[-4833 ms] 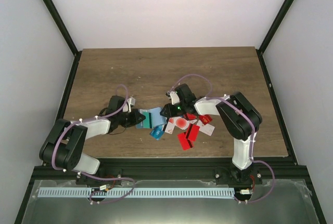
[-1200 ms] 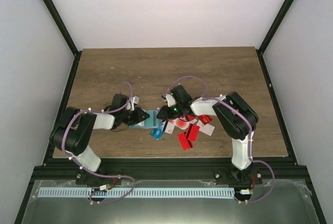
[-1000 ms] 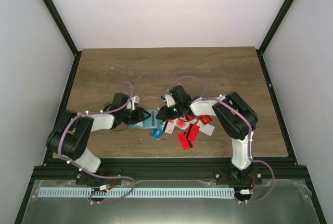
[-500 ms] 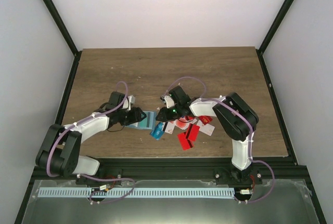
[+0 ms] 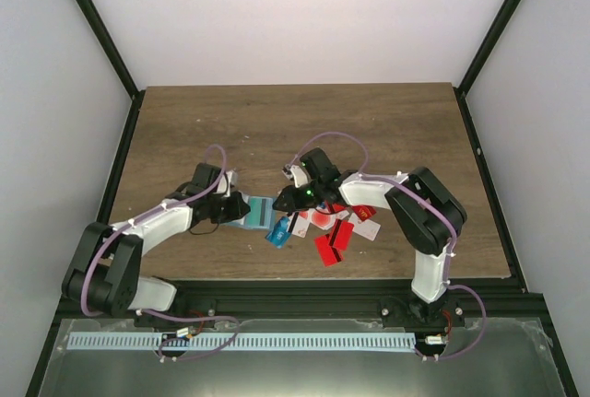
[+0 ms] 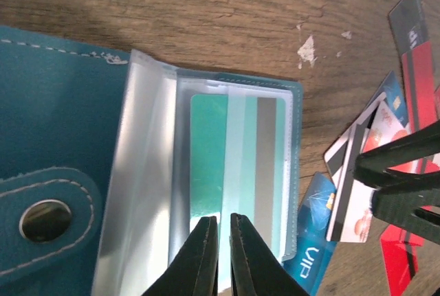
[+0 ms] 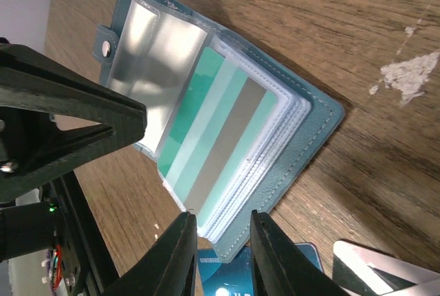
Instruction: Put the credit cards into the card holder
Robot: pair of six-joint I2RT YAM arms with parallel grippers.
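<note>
The teal-blue card holder [image 5: 259,215] lies open between my two grippers. Its clear sleeves [image 6: 148,193] hold a teal-green card with a grey stripe [image 6: 237,165], which also shows in the right wrist view [image 7: 213,131]. My left gripper [image 6: 223,222] hovers over that card with its jaws almost closed and nothing seen between them. My right gripper [image 7: 223,237] is open, its fingers either side of the holder's near corner [image 7: 275,193]. Loose credit cards [image 5: 332,231] lie in a pile to the right, with a blue card [image 6: 313,255] beside the holder.
The holder's snap flap [image 6: 45,217] lies at the left. My right gripper's black fingers [image 6: 405,172] show in the left wrist view, over red [image 6: 419,69] and white cards [image 6: 354,200]. My left gripper's body [image 7: 62,124] is close beside the holder.
The right gripper has risen a little and moved slightly left, still at the holder's edge. The left arm has swung its elbow outward and its gripper has pulled back a little to the left. The holder has shifted left.
</note>
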